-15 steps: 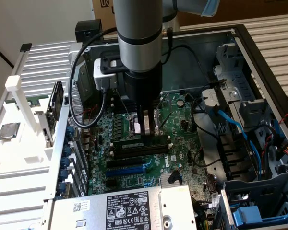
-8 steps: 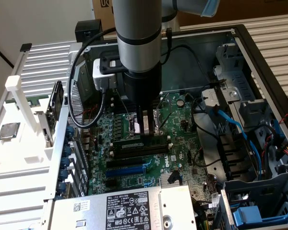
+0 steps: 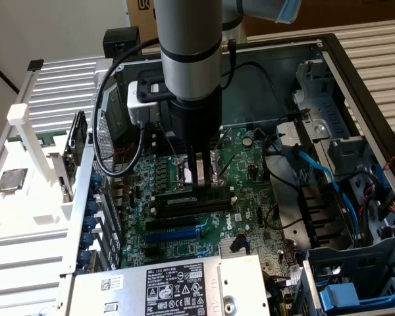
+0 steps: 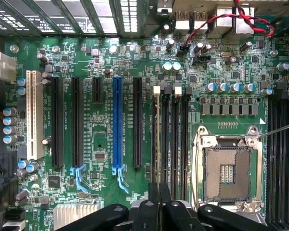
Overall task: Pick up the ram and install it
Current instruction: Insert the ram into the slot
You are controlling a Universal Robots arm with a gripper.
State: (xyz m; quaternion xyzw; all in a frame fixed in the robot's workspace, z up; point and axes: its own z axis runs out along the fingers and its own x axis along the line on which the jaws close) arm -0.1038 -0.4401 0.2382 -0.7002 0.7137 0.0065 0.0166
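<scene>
- Green PCB stick, the ram (image 3: 184, 201), stands on edge along a slot mid-motherboard, label facing the cam in the ext. view. From the wrist cam the ram (image 4: 157, 139) reads as a thin edge-on line.
- Gripper (image 3: 199, 187) sits straight above its mid-length. Jaws are drawn nearly together and appear clamped on the top edge, though I can't fully rule out a press rather than a pinch.
- Handling, my guess: light, stiff, thin, fragile. Don't squeeze chips or contacts. Hold the bare top edge at centre and keep it square to the slot so it won't bend or jam.
- Alongside: more black slots (image 4: 176, 139) w/ white end clips, then the open CPU socket (image 4: 227, 166).
- Further out: blue slot (image 4: 117, 125); PSU (image 3: 174, 289) at the case's near edge; loose processor (image 3: 12, 179) on a white rack, ext. view's left.
</scene>
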